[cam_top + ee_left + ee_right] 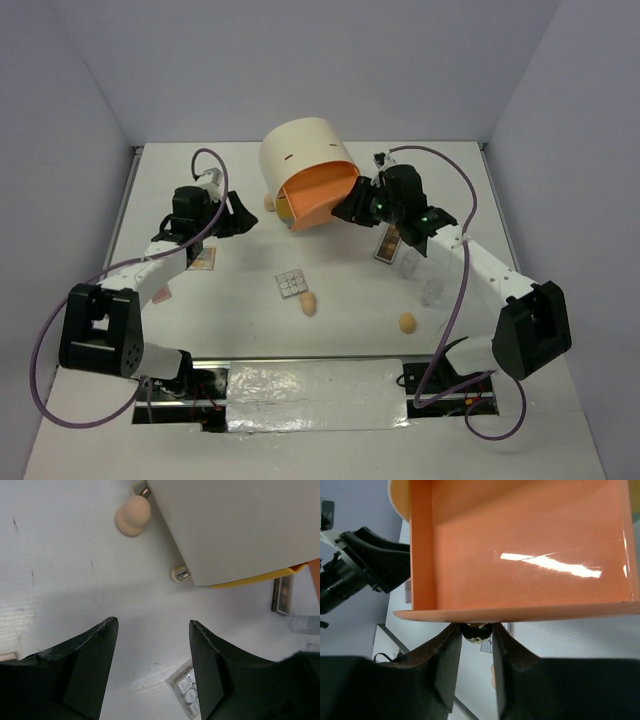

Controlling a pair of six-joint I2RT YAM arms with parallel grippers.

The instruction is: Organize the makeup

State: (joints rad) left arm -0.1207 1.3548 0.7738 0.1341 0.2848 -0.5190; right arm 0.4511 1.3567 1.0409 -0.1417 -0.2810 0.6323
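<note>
Opening the store looks to be the step in hand. The right gripper (476,629) is clamped on the small knob (475,633) at the front of the orange drawer (530,545). The drawer stands out from the cream unit (300,150), its floor bare as far as I can see.

The left gripper (152,625) hangs with its jaws apart and nothing between them, over the table (60,580). It is near a sponge (132,515) lying just beside the unit.

The rest of the makeup lies loose in front: a square palette (291,284), a brown palette (388,243), and what I take for clear bottles (432,292).

Next, I'd judge, the left gripper must drop over that sponge, close softly on it and carry it to the drawer.
</note>
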